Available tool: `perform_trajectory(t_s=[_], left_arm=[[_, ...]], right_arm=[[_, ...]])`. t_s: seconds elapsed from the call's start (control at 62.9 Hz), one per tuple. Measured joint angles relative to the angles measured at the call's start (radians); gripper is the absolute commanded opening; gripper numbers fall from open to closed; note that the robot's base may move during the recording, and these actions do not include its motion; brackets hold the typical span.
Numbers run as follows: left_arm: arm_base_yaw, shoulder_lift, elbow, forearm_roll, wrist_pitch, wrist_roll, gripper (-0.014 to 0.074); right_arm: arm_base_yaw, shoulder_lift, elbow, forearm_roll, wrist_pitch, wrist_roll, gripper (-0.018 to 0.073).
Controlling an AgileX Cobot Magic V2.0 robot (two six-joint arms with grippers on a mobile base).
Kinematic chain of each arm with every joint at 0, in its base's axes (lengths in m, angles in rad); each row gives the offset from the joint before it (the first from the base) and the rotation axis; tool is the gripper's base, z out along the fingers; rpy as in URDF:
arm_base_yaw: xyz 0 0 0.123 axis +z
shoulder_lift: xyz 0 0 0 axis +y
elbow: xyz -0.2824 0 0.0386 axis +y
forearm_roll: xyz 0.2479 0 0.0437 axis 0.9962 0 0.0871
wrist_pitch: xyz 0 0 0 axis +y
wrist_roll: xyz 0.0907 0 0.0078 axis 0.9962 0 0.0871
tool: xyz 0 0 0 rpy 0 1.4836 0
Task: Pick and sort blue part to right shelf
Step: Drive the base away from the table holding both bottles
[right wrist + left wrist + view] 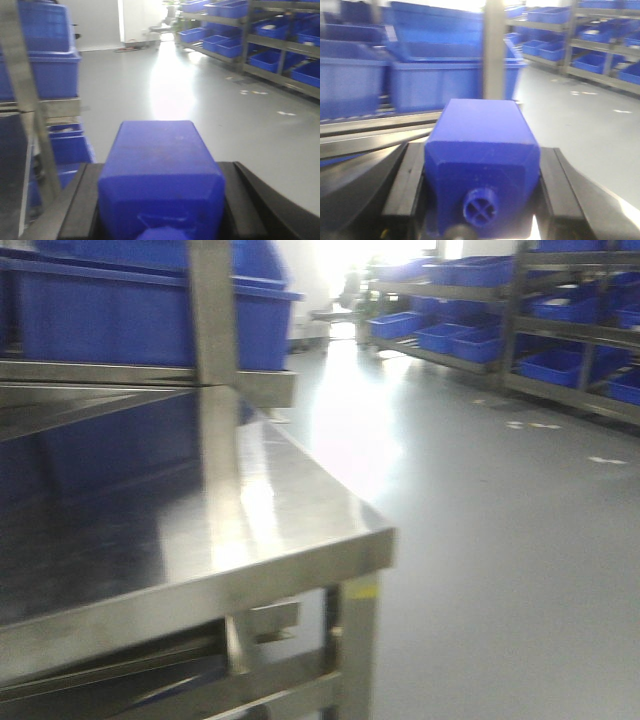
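Left fingers (410, 185) clamped on blue block (482, 165); right fingers (82, 200) clamped on blue part (160, 175), both level.

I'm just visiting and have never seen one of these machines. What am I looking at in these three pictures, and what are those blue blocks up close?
This is a two-armed robot on a rolling base, and each picture comes from one of its cameras. The front camera looks ahead at a shiny steel table, whose visible top looks bare; blue bins sit on a rack behind it, and more bin shelves line the far wall.

The other two cameras sit on the wrists and look out along the grippers, the robot's two-fingered hands. The left gripper is clamped on a blue block with a small round neck facing the camera. The right gripper clamps a similar blue part; its cap end is blurred and cut off by the frame. The black slabs beside each block are the fingers.
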Motion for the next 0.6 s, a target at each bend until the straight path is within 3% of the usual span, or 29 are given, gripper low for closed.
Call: perform_trajectory(t_s=[0.604], left_arm=[[0.0,0.0,0.0,0.0,0.0,-0.002,0.0354]], right_arm=[[0.0,0.0,0.0,0.0,0.0,0.0,0.0426]])
